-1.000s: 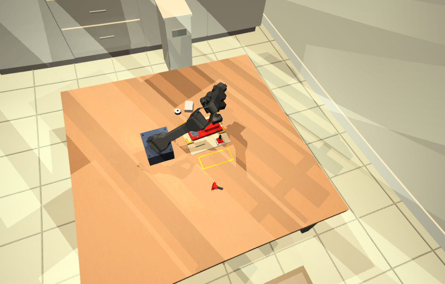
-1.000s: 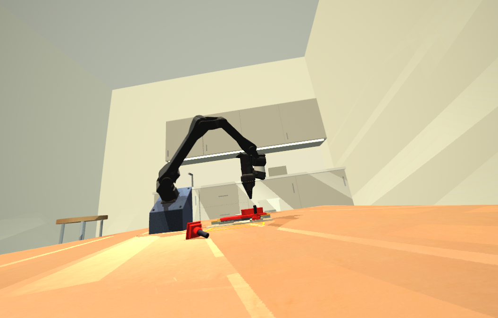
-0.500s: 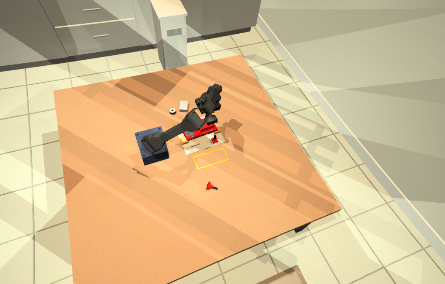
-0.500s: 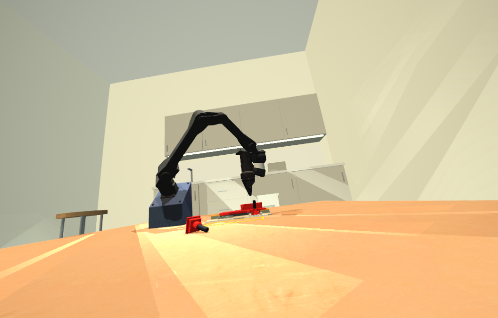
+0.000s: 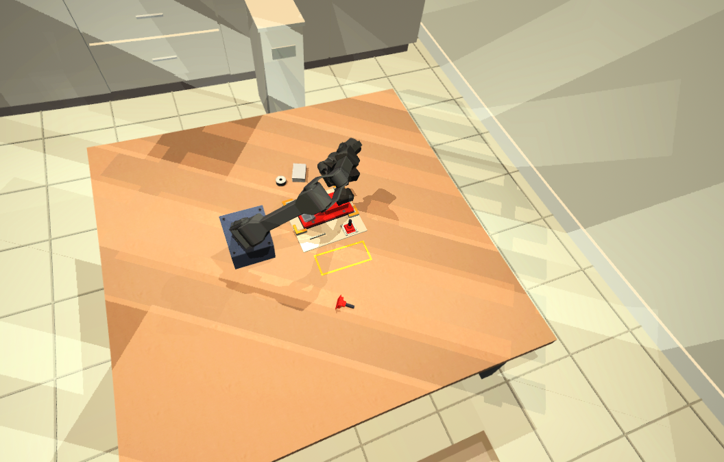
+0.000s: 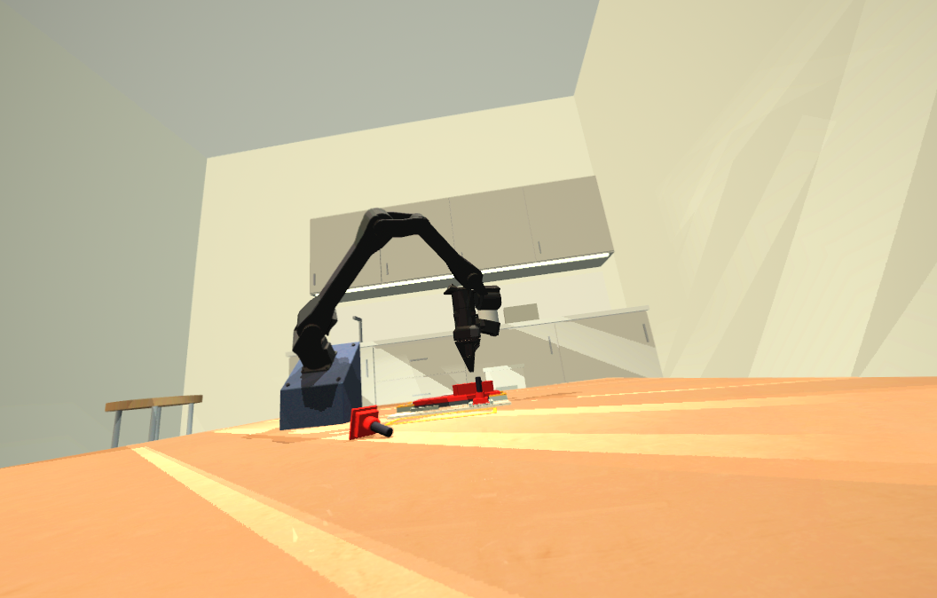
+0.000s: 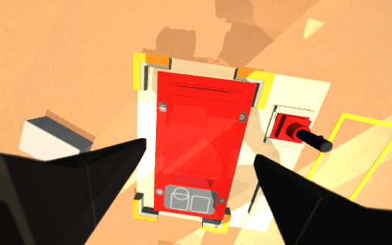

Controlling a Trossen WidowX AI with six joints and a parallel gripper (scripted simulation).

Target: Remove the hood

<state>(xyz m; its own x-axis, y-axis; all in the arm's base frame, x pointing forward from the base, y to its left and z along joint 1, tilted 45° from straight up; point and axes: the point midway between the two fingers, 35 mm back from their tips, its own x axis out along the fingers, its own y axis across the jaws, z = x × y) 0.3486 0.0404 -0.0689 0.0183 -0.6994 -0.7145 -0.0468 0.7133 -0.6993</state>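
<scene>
Gripper [image 7: 197,153] spread wide, holding nothing, hovering above the red hood [image 7: 201,142]; fingers straddle its sides w/o touching. Hood sits on the toy car's base board [image 7: 296,91]. Yellow marked area [image 7: 376,124] lies just right of board. White block [image 7: 48,140] left.

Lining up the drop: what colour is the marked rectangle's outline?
Yellow outline; clearest in wrist view.
</scene>
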